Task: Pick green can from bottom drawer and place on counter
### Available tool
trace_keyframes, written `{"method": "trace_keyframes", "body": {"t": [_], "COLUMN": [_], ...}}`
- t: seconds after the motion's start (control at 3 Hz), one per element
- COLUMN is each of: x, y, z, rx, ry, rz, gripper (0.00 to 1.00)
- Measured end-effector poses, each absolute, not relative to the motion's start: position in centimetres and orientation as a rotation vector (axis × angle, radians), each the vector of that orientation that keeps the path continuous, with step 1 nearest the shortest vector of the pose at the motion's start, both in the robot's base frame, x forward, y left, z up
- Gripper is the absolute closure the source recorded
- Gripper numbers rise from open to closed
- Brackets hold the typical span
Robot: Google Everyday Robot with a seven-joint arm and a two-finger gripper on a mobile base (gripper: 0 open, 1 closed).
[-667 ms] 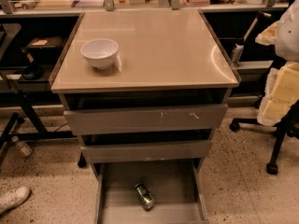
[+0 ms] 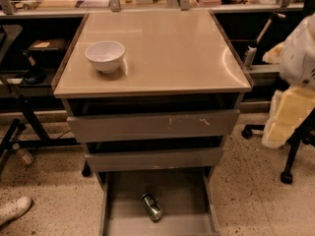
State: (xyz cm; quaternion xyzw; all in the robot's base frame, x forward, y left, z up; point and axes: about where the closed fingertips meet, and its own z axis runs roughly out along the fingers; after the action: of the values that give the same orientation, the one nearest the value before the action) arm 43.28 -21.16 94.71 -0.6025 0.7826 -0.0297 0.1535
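Camera view: green can [image 2: 152, 206] lies tipped in the open bottom drawer [image 2: 129, 191]; pincer [image 2: 289, 116] hangs right of the counter [image 2: 172, 48], grip state untellable.

The drink can [image 2: 152, 206] is laid on its side in the pulled-out bottom drawer [image 2: 115, 200], below two partly opened upper drawers [image 2: 152, 126]. A bowl [image 2: 105, 56] is set on the tabletop [image 2: 172, 48], at its left side. The end effector [image 2: 288, 117] is seen right of the cabinet, well apart from the can.
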Motion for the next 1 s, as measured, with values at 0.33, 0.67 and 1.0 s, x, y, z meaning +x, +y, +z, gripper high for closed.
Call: {"method": "trace_keyframes", "body": {"t": [0.33,0.67,1.0], "x": [43.0,42.9,41.7], "y": [-19.9,-18.9,-18.4], "z": [88.6,81.1,73.8], "rx": [-1.702,-1.705,-1.717], "ry": [2.267,2.318,2.402], "rz": [-0.084,-0.082,-0.06], "gripper": [0.0,0.0,0.0]}}
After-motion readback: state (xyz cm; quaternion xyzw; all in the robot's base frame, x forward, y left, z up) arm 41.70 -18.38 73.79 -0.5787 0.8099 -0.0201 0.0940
